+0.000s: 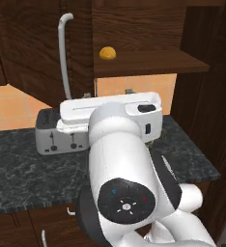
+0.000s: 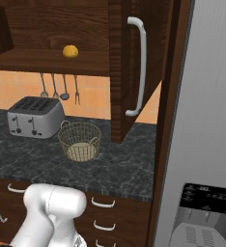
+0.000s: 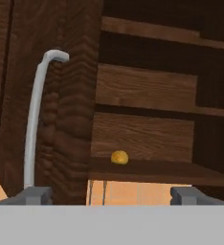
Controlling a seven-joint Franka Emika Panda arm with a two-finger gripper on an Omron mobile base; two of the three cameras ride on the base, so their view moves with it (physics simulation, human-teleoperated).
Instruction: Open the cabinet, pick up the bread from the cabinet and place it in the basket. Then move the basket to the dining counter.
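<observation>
**Cabinet open, bread on shelf, claw released**

Cabinet point(image 2: 129, 62) doors swung open; shelves show in all three views. In the right base view one door stands edge-on at upper centre, its long silver bar handle point(image 2: 140, 67) facing right. In the left base view the other door sits upper left, with its handle point(image 1: 64, 53) running down toward the counter.

Bread point(image 1: 107, 53): small golden-orange bun on the lowest cabinet shelf, upper centre of the left base view, upper left of the right base view, lower centre of the hand view. Nothing touching it.

Gripper point(image 3: 111, 195): bottom edge of the hand view, two grey fingertips point(image 3: 35, 195) far apart at lower left and lower right, jaws spread wide, nothing between them. Bread sits above the gap, well apart from the tips. Door handle rises just above the left tip; contact unclear.

Basket point(image 2: 79, 141): pale wire mesh, tan base, upright on the black speckled countertop point(image 2: 124, 169), centre-left of the right base view, below the bread's shelf. Looks empty. Toaster point(image 2: 34, 116) stands near it to the left, not touching. Utensils point(image 2: 59, 87) hang on the orange tile wall under the shelf.

The white arm point(image 1: 129, 169) covers the lower centre of the left base view, hiding part of the toaster. Drawers point(image 2: 103, 205) with short curved handles under the counter. Grey fridge panel point(image 2: 206, 144) along the right of the right base view.
</observation>
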